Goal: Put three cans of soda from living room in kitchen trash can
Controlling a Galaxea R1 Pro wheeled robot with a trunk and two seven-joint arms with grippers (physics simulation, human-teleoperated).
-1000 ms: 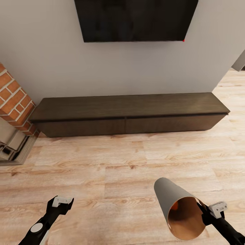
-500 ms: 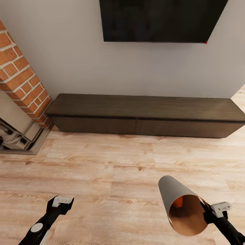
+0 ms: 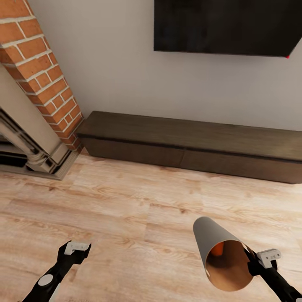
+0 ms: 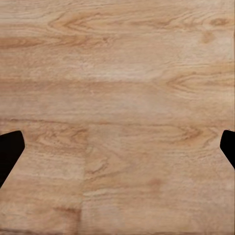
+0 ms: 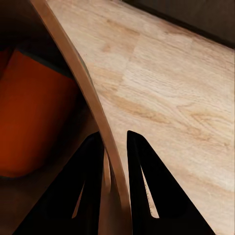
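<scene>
Midway through the living room, the right gripper (image 3: 250,261) pinches the rim of the tash can (image 3: 212,247), tilted with its mouth at 5 o'clock; an orange can of soda (image 3: 217,249), apparently, lies inside. Left gripper (image 3: 76,248) spread wide, empty.

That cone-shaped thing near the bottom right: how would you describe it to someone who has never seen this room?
Below the wall TV and the long dark cabinet, over the wood floor, the right claw grips a tilted bin by its rim. It is grey outside, coppery inside, with an orange can in it.
</scene>
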